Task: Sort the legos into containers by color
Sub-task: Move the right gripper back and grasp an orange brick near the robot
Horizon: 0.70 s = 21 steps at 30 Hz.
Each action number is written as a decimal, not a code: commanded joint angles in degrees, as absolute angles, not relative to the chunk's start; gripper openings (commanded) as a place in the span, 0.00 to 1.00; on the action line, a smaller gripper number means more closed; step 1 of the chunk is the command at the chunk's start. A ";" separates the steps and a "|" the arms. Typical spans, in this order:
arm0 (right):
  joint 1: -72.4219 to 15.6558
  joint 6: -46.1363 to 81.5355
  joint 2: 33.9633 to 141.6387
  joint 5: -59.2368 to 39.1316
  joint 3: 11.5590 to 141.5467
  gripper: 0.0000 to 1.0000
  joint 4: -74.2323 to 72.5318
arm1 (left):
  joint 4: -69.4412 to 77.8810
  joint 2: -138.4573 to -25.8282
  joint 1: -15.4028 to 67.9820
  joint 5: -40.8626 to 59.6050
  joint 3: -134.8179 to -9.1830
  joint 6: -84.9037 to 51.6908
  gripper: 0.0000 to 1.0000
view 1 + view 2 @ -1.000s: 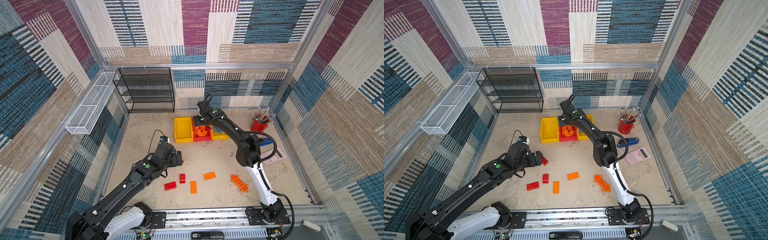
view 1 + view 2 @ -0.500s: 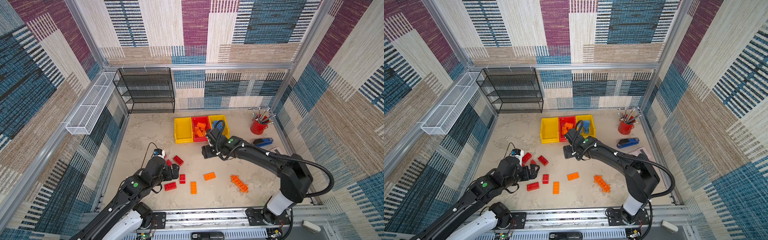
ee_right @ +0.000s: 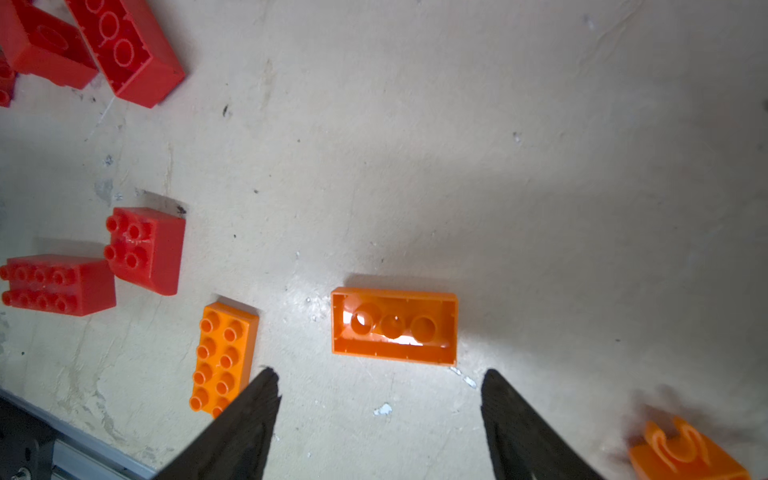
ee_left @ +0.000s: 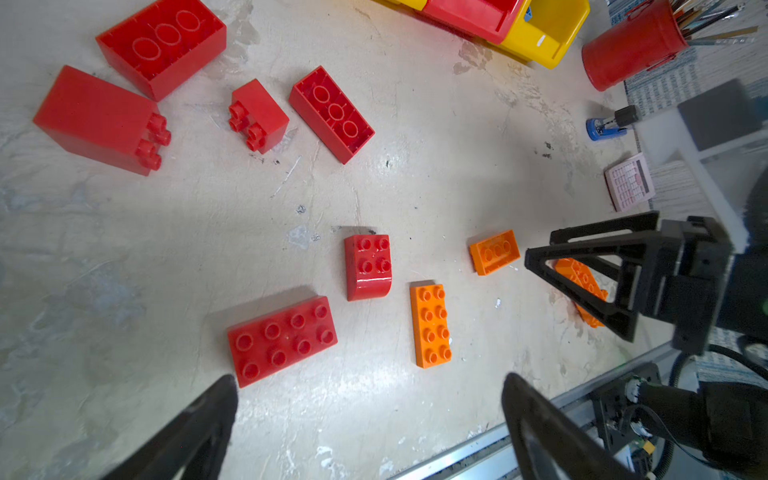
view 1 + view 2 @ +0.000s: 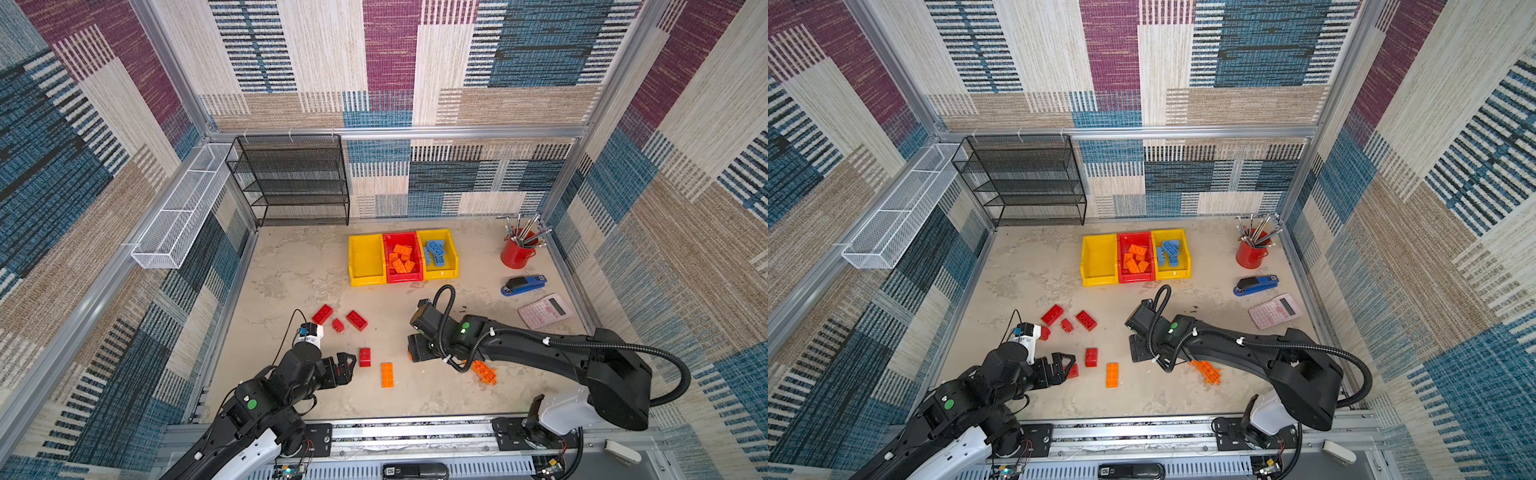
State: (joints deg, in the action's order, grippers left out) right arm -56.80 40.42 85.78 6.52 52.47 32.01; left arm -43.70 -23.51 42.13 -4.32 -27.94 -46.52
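At the back stand three containers in a row: an empty yellow bin (image 5: 365,259), a red bin (image 5: 405,277) with orange legos (image 5: 401,259), and a yellow bin (image 5: 442,273) with blue legos (image 5: 434,251). Several red legos (image 5: 356,320) lie loose at the front left. My left gripper (image 4: 368,380) is open, with a red eight-stud brick (image 4: 282,338) just ahead of one fingertip. My right gripper (image 3: 379,374) is open and low over the table, just short of an upside-down orange brick (image 3: 395,326). An orange plate (image 5: 387,374) and a long orange piece (image 5: 484,371) lie nearby.
A red cup of tools (image 5: 515,253), a blue stapler (image 5: 524,284) and a pink calculator (image 5: 544,311) sit along the right. A black mesh shelf (image 5: 291,183) stands at the back left, and a white wire basket (image 5: 183,208) hangs on the left wall. A metal rail (image 5: 395,428) borders the front.
My right arm has swung from over the bins down to the front middle, above the orange brick. My left gripper has pulled back toward the front, near the red eight-stud brick.
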 commanded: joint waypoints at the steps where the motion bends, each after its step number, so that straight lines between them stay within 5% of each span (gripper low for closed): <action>1: -57.05 42.35 87.55 7.43 52.43 0.79 30.14 | -44.03 -23.59 42.21 -4.49 -27.80 -47.61 0.99; 21: -57.04 40.49 98.90 9.02 57.08 0.79 31.55 | -41.40 -26.26 42.25 -6.24 -27.08 -46.19 0.99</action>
